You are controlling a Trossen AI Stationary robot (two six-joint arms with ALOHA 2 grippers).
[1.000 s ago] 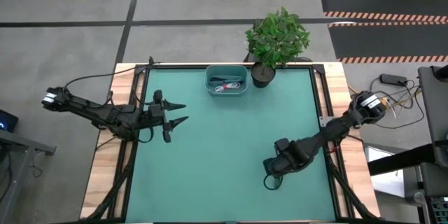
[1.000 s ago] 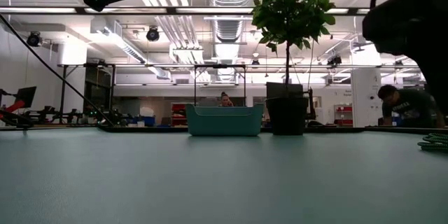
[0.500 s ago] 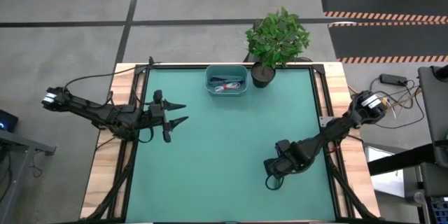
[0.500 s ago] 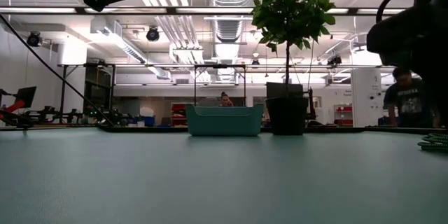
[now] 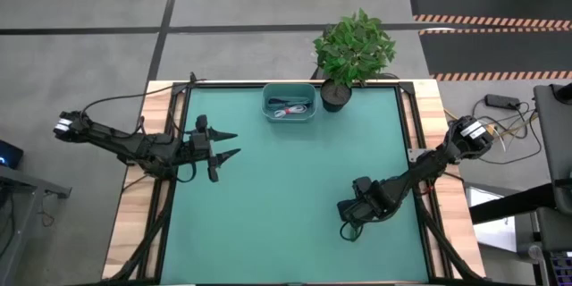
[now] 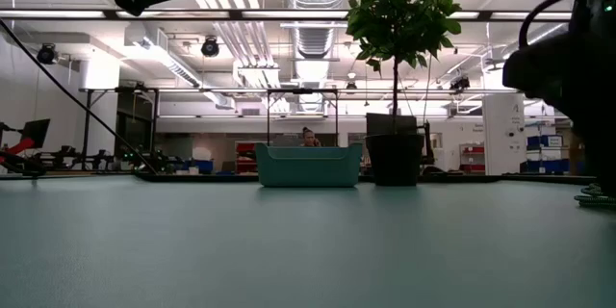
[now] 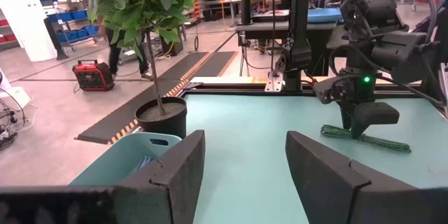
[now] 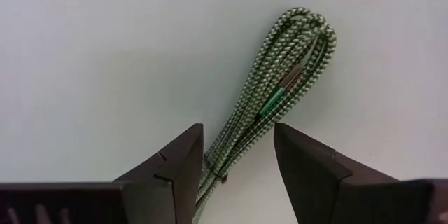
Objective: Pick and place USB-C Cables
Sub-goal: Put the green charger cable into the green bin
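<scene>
A green braided USB-C cable (image 8: 280, 91), bundled into a long loop, lies flat on the green mat near the table's right near part (image 5: 346, 231). My right gripper (image 8: 238, 136) points down over it, open, one finger on each side of the bundle's near end; I see no touch. It also shows beyond the left gripper (image 7: 364, 138). A white-and-red cable (image 5: 288, 109) lies inside the teal bin (image 5: 289, 92) at the far edge. My left gripper (image 5: 234, 143) hovers open over the table's left part.
A potted plant (image 5: 350, 49) stands just right of the teal bin at the far edge. Wooden strips and black rails (image 5: 413, 125) border the mat. Bare mat (image 5: 286, 197) spreads between the two arms. People move in the room beyond the table.
My right gripper has come down toward the green cable; in the low view the arm now covers most of the bundle that showed a second ago. Its fingers' gap has not changed. The cable lies where it was.
</scene>
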